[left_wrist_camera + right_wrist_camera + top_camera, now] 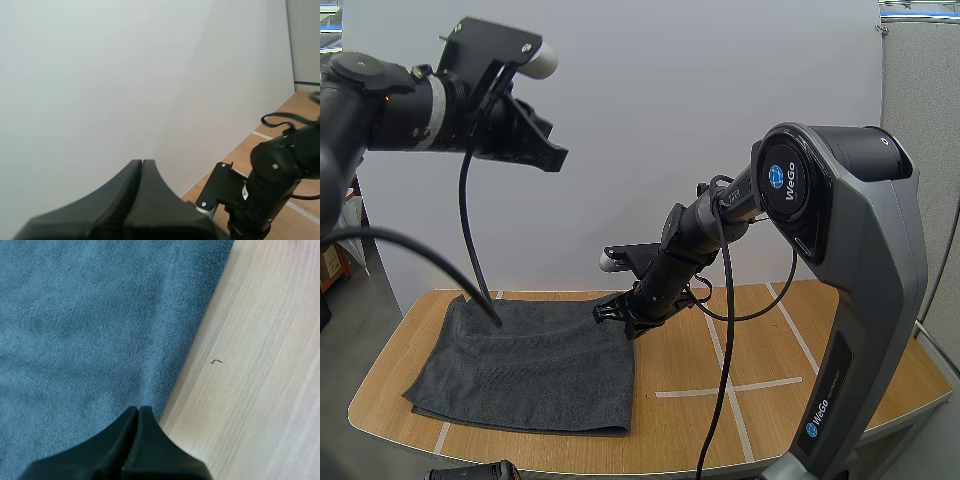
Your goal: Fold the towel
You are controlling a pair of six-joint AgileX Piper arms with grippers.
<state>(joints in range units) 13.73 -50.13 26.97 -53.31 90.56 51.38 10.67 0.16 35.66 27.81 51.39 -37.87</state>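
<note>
Right tool (138,410): fingers pressed together into one wedge, holding nothing. The tip is low over the towel's right edge, near its far right corner. Whether it touches the cloth I cannot tell.
Left tool (142,162): also closed flat on nothing, raised high above the towel's far left side and well clear of it.
Towel (530,365): dark grey, lying flat on the left half of the counter (720,425). It is roughly square, and its right edge is straight and looks rounded like a fold.
Layers: along the towel's near left edge a lower layer peeks out from under the upper one, so it looks folded at least once.
Step in hand: probably either pressing the fold along the towel's right edge or setting up to grip that edge for another fold. The frames do not settle which.
Doing it well: for a grip, part the fingers before descending and take both layers at the towel's right edge together. Lift only enough to carry that edge across to the towel's left edge without dragging the lower layer.
Alignment: lay edge on edge, corners matched, then release.
Risk: pinching only the top layer would peel the fold open.
</note>
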